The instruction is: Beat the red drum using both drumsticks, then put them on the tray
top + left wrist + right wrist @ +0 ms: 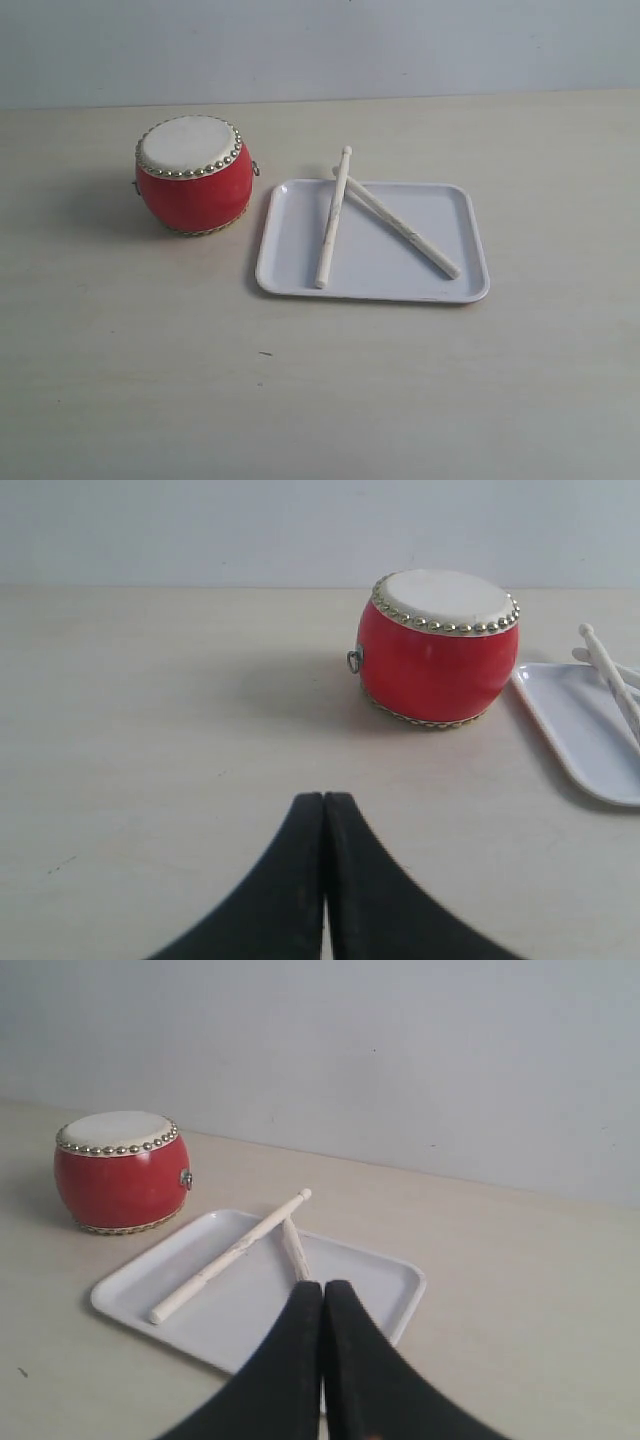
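Observation:
The red drum (193, 175) stands upright on the table, left of the white tray (290, 270). Two pale drumsticks lie crossed in the tray: one (333, 222) runs front to back with its tip over the far rim, the other (408, 233) slants toward the tray's right front. Neither gripper shows in the exterior view. My left gripper (324, 798) is shut and empty, well short of the drum (438, 650). My right gripper (323, 1286) is shut and empty, near the tray (125, 1282) with one drumstick (232, 1254) in front of it; it hides part of the other stick (295, 1250).
A pale wooden tabletop (150, 380) runs to a plain grey-white wall (320, 45) at the back. Small dark specks (264, 353) mark the table in front of the tray.

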Controlling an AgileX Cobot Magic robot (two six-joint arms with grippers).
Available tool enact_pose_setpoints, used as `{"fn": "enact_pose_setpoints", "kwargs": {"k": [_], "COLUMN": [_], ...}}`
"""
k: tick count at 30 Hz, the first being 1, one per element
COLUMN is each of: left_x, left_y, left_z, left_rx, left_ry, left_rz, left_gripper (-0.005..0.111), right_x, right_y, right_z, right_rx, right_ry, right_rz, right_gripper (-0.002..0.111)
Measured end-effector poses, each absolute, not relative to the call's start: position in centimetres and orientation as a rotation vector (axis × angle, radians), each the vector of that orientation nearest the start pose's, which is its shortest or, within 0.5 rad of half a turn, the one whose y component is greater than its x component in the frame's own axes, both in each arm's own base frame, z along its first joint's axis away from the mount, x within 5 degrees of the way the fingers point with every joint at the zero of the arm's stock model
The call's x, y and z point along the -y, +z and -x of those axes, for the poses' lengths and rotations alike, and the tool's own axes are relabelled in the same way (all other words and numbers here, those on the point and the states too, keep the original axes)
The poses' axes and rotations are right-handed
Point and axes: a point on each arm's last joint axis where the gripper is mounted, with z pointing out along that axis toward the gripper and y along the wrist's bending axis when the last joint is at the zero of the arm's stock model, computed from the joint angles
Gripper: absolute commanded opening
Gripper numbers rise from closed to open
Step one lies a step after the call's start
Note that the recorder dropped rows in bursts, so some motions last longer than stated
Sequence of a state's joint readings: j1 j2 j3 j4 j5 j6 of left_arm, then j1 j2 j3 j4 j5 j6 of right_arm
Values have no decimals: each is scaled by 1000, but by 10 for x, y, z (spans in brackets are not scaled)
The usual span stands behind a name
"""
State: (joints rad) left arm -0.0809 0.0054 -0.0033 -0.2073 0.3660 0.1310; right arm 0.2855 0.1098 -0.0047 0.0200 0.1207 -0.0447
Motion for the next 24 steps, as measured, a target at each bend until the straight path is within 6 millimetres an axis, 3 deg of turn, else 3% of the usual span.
{"fn": "enact_pose_setpoints", "kwargs": {"k": [10,24], "left_x": [11,11], "left_y": [182,182], "left_z": [-52,-52], "left_rx": [-1846,-1846], "left_ry": [-168,-168], "left_rz": [-68,-68], "left_gripper": [0,0], "right_x": [-19,-7], "right_y": [196,187], "right_z": [-62,-54], "right_rx": [-1721,-1785], "right_ry": [258,122], "right_rz": [199,85], "right_gripper": [0,0]}}
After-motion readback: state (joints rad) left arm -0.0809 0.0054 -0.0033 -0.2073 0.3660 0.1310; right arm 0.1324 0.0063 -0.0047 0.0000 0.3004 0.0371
